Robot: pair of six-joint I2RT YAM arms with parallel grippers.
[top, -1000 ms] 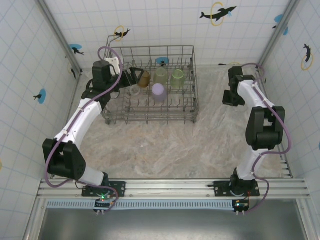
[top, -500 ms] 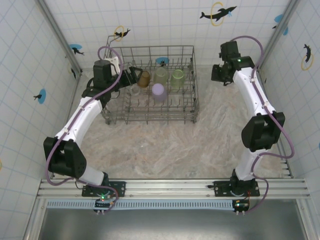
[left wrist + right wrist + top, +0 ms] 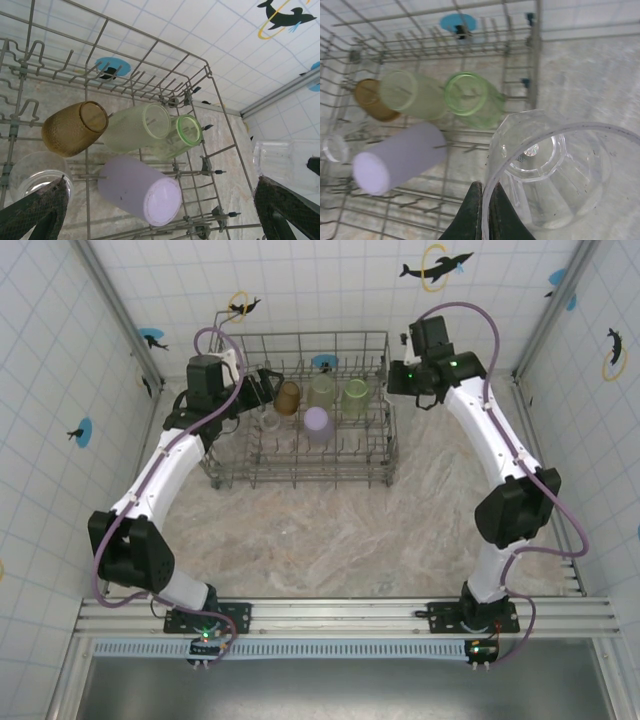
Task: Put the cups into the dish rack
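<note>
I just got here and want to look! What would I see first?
Probably the clear cup pinched by its rim in the right gripper, near the dish rack's right edge. Inside the rack rest colourful cups: a lilac cup, an amber cup and two green cups.

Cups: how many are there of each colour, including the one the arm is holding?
Amber cup: 1
Pale green cups: 2
Lilac cup: 1
Clear cups: 2 (one in the rack, one held by the right gripper)
Total: 6
</note>
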